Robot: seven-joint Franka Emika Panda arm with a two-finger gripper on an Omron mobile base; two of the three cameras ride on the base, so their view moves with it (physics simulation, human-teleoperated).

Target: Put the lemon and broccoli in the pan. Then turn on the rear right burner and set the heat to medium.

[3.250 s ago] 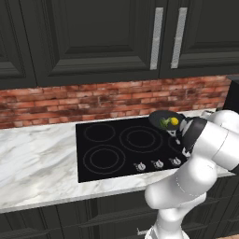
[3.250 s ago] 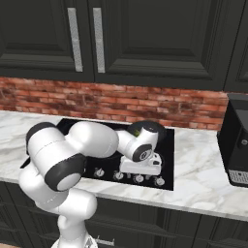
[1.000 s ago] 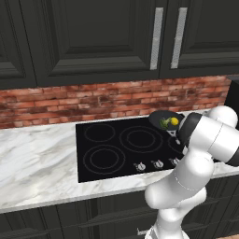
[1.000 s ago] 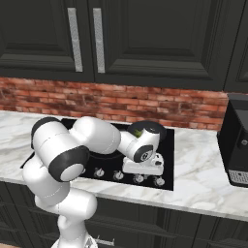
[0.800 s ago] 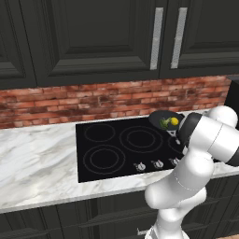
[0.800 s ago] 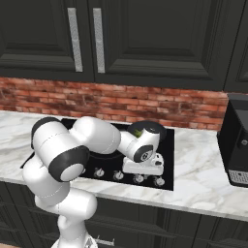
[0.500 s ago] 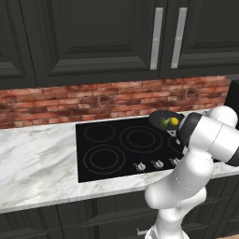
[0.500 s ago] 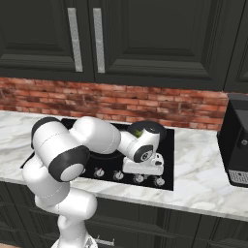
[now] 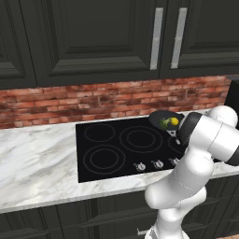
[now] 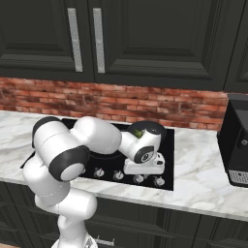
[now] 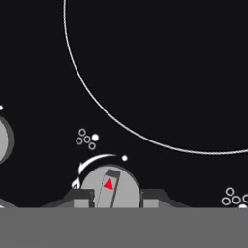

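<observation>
The dark round pan [image 9: 164, 118] sits on the rear right burner of the black cooktop [image 9: 107, 156]. The yellow lemon [image 9: 174, 121] and the green broccoli [image 9: 165, 123] lie inside it. From the right, the pan [image 10: 149, 129] shows with the broccoli [image 10: 138, 133] in it, just behind my wrist. My gripper [image 11: 115, 198] is low at the cooktop's front edge, shut on a grey stove knob [image 11: 109, 188] with a red pointer. One dark fingertip [image 11: 80, 197] flanks each side of the knob.
A row of knobs [image 10: 118, 175] runs along the cooktop's front edge. A large burner ring [image 11: 145, 87] lies just beyond the held knob. A dark appliance [image 10: 235, 140] stands on the marble counter [image 10: 203, 184] at the right. A brick wall and dark cabinets rise behind.
Over the last second nothing has visibly moved. Since the earliest frames my arm has shifted a little, with the hand staying down at the knobs.
</observation>
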